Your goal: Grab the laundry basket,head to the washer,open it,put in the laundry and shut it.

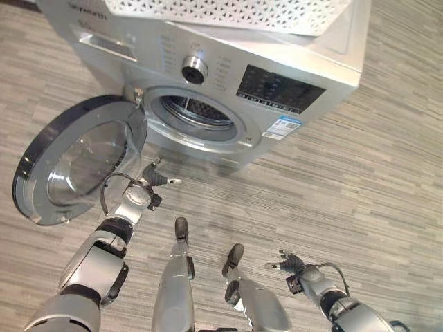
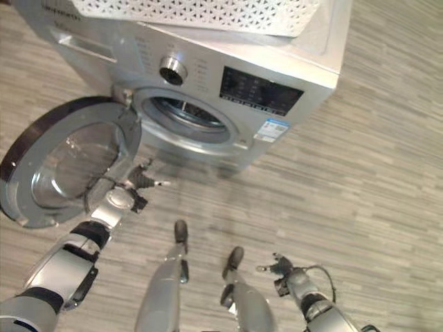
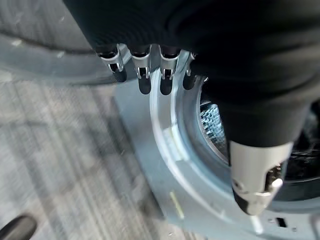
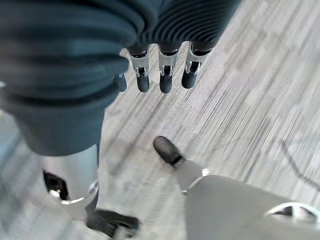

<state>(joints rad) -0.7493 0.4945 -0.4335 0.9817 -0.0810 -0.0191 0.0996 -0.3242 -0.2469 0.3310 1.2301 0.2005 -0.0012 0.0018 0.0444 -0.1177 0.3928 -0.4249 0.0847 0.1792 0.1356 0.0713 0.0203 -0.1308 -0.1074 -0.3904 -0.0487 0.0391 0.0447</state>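
Observation:
A silver front-loading washer [image 1: 332, 76] stands before me with its round door [image 1: 76, 162] swung wide to the left. The drum opening [image 1: 197, 111] shows its metal inner wall. A white perforated laundry basket [image 1: 235, 12] rests on top of the washer. My left hand [image 1: 154, 178] hovers just below the opening, beside the door's inner edge, open and holding nothing. In the left wrist view its straight fingers [image 3: 150, 75] point toward the door rim and drum [image 3: 210, 120]. My right hand [image 1: 289, 263] hangs low at the right over the floor, open and holding nothing, its fingers [image 4: 165, 70] relaxed.
Grey wood-grain floor [image 1: 374, 180] spreads around the washer, with free room to its right. The open door takes up the space at the left.

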